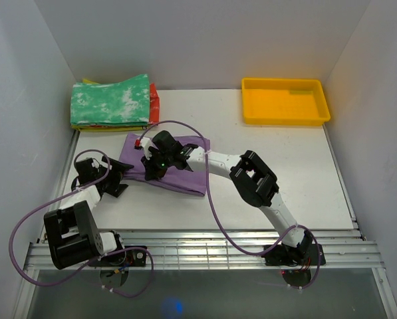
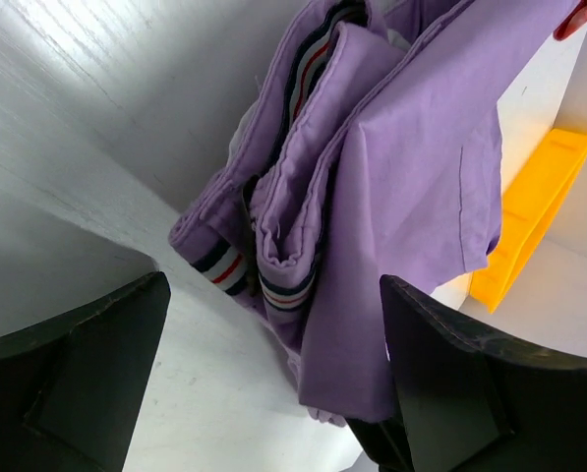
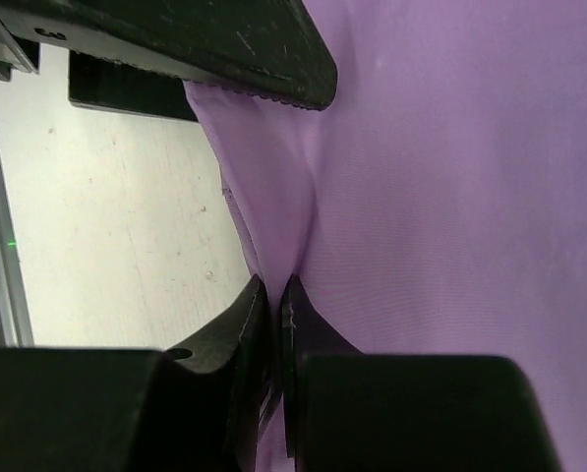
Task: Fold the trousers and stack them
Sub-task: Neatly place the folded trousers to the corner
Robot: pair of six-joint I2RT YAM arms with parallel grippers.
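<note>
Top external: trousers [image 1: 188, 178] lie folded into a compact lilac bundle, flat on the table [image 1: 304, 179], left of centre. On the bundle's 8 o'clock part sits the right gripper [image 1: 159, 159]. Right wrist view shows its fingertips pressed together on a raised ridge of lilac cloth, so it's pinching the trousers. At the bundle's 9 o'clock edge, just beside it, is the left gripper [image 1: 117, 178], fingers spread wide. Left wrist view has the striped waistband [image 2: 285, 292] and the stacked folded layers facing it across bare table, and can't tell any contact there. Folded garment stack [image 1: 112, 101], green-and-white mottled piece on top with red and yellow edges under it, sits at 11 o'clock from the trousers, near but apart, in the table's far-left corner. Yellow tray [image 1: 284, 101] is at 2 o'clock in the far-right corner, well apart. One purple cable [image 1: 177, 122] arcs past the bundle's far edge.
</note>
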